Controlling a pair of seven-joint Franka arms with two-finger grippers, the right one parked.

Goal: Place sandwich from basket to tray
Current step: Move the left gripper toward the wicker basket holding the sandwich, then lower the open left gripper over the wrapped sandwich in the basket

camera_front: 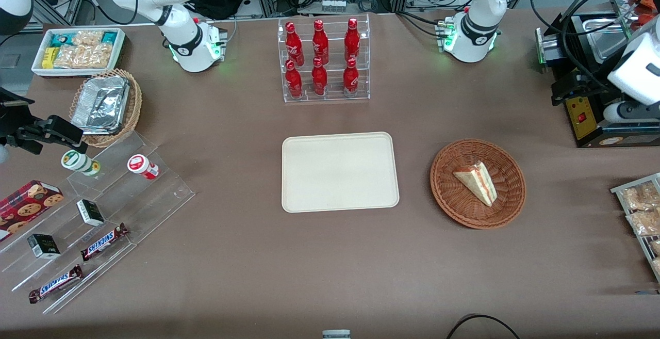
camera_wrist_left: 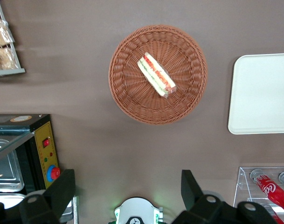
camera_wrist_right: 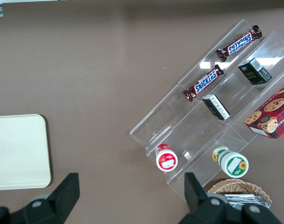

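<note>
Front view: the sandwich (camera_front: 476, 182) lies inside the basket (camera_front: 448, 194), which sits on the table (camera_front: 232, 277) beside the tray (camera_front: 340, 171), toward the working arm's end.
Left wrist view: the gripper (camera_wrist_left: 128, 186) hangs high above the table, off the basket's rim, with its two fingers (camera_wrist_left: 62, 189) spread wide apart and nothing between them.
Stage: my judgement is that the reach has not begun; the tray is bare and the sandwich untouched.
Doing it well: bring the gripper down over the wedge's middle, turn the wrist so the jaws close across the two flat bread faces instead of along the long cut edge, and squeeze lightly.
Risk: soft bread probably crushes or sheds filling under a hard grip; the sloping basket wall may catch a finger.
Sandwich: triangular wedge, pale bread, red-orange and green layers along the cut side, seemingly in clear wrap.
Basket: round, shallow, reddish-brown woven wicker.
Tray: flat cream rectangle, rounded corners, low rim, smooth matte.
Table: plain brown, dull surface.
</note>
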